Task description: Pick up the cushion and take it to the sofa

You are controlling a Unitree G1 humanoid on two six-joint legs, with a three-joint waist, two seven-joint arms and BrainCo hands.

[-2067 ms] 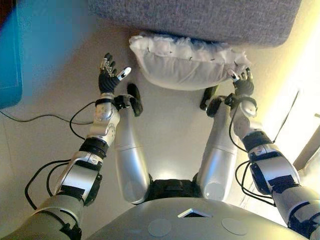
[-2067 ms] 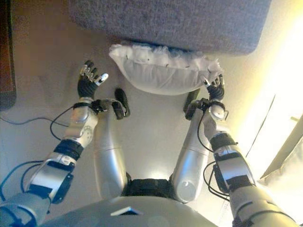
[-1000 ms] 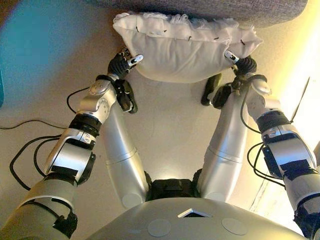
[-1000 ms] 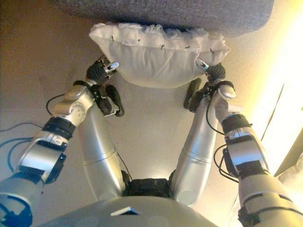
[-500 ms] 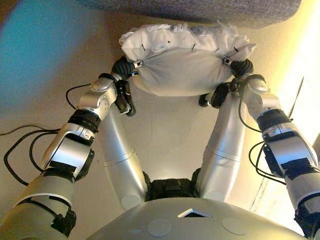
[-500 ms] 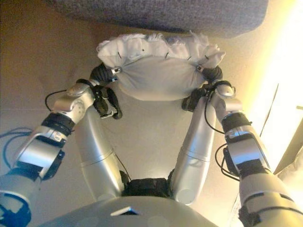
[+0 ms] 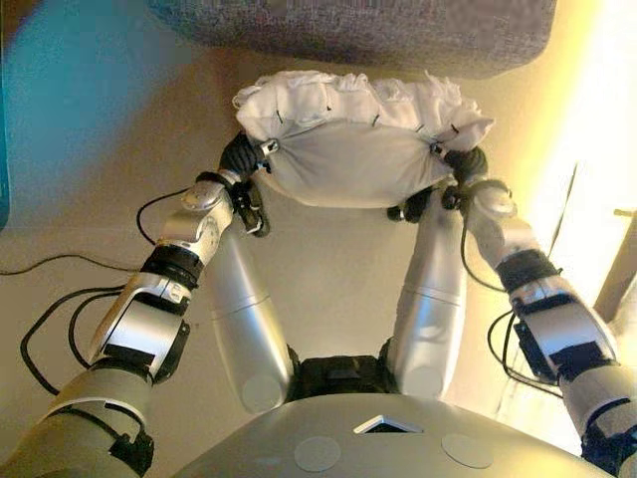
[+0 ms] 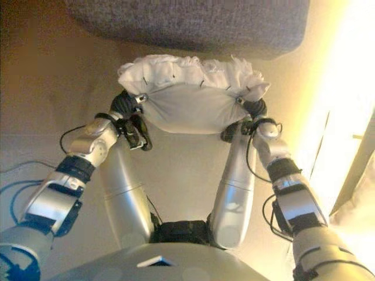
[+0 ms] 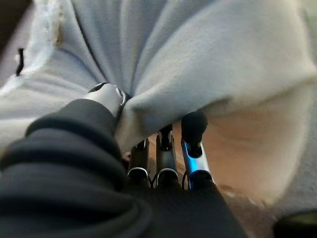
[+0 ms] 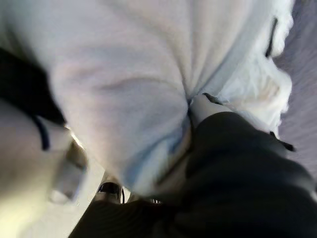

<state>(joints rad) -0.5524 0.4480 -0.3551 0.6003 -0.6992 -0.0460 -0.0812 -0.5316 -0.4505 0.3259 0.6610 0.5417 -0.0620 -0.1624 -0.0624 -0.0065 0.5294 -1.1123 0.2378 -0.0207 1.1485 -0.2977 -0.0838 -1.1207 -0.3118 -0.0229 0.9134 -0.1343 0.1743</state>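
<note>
White frilled cushion (image 7: 353,149) sags, bunched where both hands' fingers (image 9: 192,130) clamp it

floor (image 7: 90,149): plain beige surface filling most of both eye views, in shade toward the left and washed by strong light along the right side
teal object (image 7: 3,149): narrow blue-green strip at the far left edge of the floor; what it is cannot be told
pale cloth (image 8: 357,205): light folds at the lower right corner of the floor, beside a dark slanted bar (image 8: 354,170)
</note>
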